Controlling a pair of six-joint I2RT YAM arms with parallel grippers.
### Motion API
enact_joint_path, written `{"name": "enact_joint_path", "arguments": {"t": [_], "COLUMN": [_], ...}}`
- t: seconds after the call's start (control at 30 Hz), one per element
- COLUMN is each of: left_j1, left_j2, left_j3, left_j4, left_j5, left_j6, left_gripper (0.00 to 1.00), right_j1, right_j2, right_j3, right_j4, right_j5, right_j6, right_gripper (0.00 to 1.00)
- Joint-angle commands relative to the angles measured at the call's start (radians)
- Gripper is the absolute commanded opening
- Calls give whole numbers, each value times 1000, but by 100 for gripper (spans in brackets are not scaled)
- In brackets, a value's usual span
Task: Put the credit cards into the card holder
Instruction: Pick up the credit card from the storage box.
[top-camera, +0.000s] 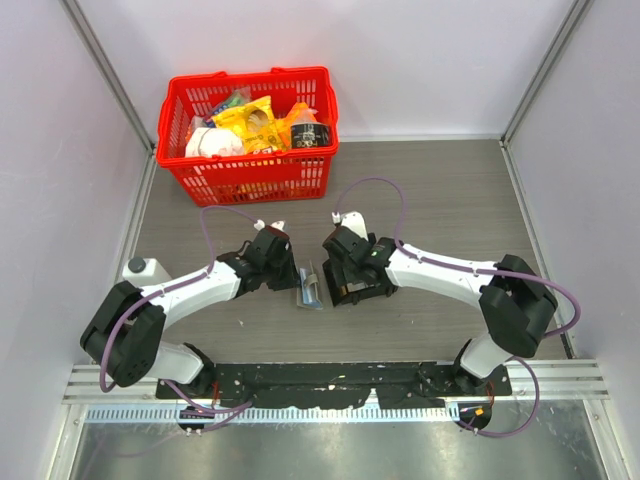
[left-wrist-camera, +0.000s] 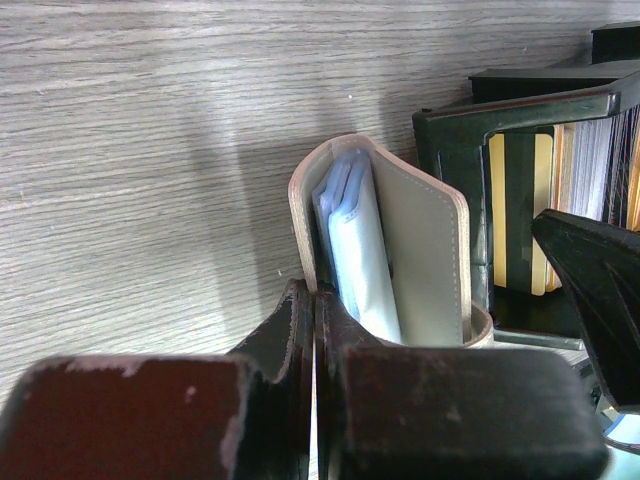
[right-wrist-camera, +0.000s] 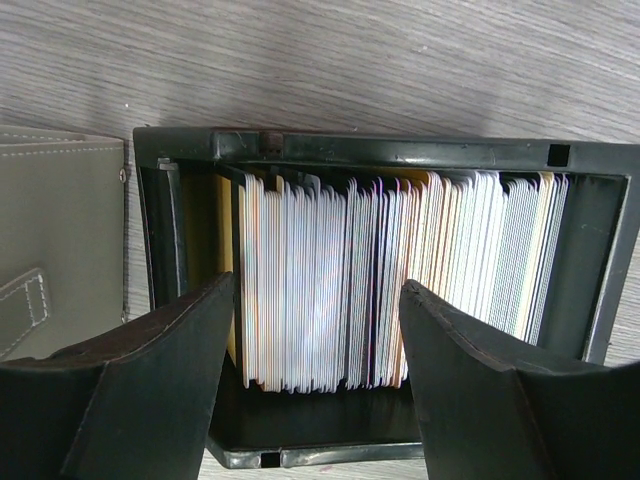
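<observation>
The grey-beige card holder (left-wrist-camera: 430, 250) stands open on its edge on the wooden table, with pale blue pockets inside. My left gripper (left-wrist-camera: 317, 300) is shut on its left wall. The holder also shows in the top view (top-camera: 309, 285) and at the left edge of the right wrist view (right-wrist-camera: 60, 230). Beside it, a black tray (right-wrist-camera: 400, 150) holds dozens of credit cards (right-wrist-camera: 380, 280) packed upright on edge, white with some tan-orange. My right gripper (right-wrist-camera: 318, 310) hangs open just above the tray, its fingers straddling the left part of the stack and holding nothing.
A red basket (top-camera: 250, 180) full of groceries stands at the back of the table. The two grippers (top-camera: 290, 268) (top-camera: 345, 272) nearly meet at the table's middle. Pale walls close in both sides.
</observation>
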Motion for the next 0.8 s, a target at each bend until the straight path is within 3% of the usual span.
{"name": "enact_joint_path", "arguments": {"t": [0.0, 0.27, 0.53, 0.77], "left_j1": [-3, -4, -3, -3], "left_j2": [-25, -17, -10, -10], "left_j3": [-1, -4, -6, -9], "left_j4": [19, 34, 35, 42], "left_j5": [-7, -7, -4, 1], "left_j6": [10, 5, 10, 8], "left_gripper": [0, 0, 0, 0], "right_j1": [-3, 11, 65, 65], "right_j2": [20, 74, 154, 100], "right_j3": [51, 28, 80, 74], "right_j4": [4, 18, -98, -91], "right_j5": [33, 55, 245, 262], "right_j6": [-18, -1, 22, -7], "right_gripper": [72, 77, 78, 65]}}
